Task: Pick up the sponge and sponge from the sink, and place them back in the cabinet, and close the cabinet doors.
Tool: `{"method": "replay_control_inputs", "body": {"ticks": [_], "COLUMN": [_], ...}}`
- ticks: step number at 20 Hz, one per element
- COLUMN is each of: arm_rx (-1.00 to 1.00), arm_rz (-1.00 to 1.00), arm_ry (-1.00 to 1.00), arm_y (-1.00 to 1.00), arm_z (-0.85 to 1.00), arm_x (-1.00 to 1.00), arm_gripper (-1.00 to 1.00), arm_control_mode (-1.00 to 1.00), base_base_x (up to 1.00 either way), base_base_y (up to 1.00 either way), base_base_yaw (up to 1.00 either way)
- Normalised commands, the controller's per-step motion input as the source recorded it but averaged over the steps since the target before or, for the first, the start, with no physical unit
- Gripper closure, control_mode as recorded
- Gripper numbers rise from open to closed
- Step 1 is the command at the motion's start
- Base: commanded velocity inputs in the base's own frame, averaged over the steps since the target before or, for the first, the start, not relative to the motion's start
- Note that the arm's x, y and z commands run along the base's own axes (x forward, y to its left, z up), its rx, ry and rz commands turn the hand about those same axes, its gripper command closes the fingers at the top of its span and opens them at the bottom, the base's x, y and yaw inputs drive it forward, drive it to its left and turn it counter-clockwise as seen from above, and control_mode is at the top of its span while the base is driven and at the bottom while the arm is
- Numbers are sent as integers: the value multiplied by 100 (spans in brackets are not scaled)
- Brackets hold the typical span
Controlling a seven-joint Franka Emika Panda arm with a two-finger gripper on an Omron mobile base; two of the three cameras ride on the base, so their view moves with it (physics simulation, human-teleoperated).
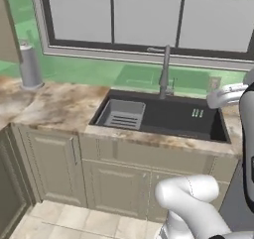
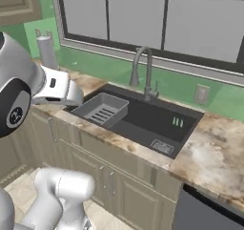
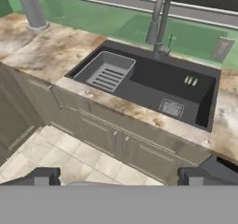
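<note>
Spanning the wall behind the counter, a dark-framed window [image 1: 149, 15] sits above a green backsplash [image 1: 99, 72], and below them a mottled brown stone countertop [image 1: 54, 109] runs over beige base cabinets [image 1: 114, 178] with recessed panels. Set into the counter is the sink [image 1: 218, 126], a wide black basin; a grey slotted rack insert [image 1: 120, 114] fills its nine o'clock end, a square drain [image 3: 171, 108] lies toward five o'clock in the hand view, and a grey gooseneck faucet [image 1: 163, 72] rises from the rim at twelve o'clock. A grey cylindrical canister [image 1: 30, 67] stands on the counter well off at ten o'clock of the basin, against the backsplash, and a small grey outlet plate [image 2: 202, 94] is on the wall at one o'clock. In the basin's back wall, toward two o'clock from its middle and well apart from the rack, three small pale-green overflow slots sit just beside each other. The gripper [image 3: 116, 176] hangs out in front of the cabinets, well short of the sink, its jaws spread wide with nothing between them.
</note>
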Motion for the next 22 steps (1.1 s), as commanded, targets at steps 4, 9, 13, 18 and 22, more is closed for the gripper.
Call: {"method": "replay_control_inputs", "body": {"ticks": [4, 9, 13, 18, 22], "arm_rx": [0, 0, 0, 0, 0], "arm_rz": [0, 0, 0, 0, 0], "arm_ry": [0, 0, 0, 0, 0], "arm_y": [0, 0, 0, 0, 0], "arm_z": [0, 0, 0, 0, 0], "arm_x": [0, 0, 0, 0, 0], "arm_gripper": [-100, -100, -100, -100, -100], "arm_control_mode": [100, 100, 100, 100, 100], "base_base_x": [0, 0, 4, 24, 33], "base_base_y": [0, 0, 7, 32, 40], "base_base_yaw": [-55, -51, -39, -23, -20]}}
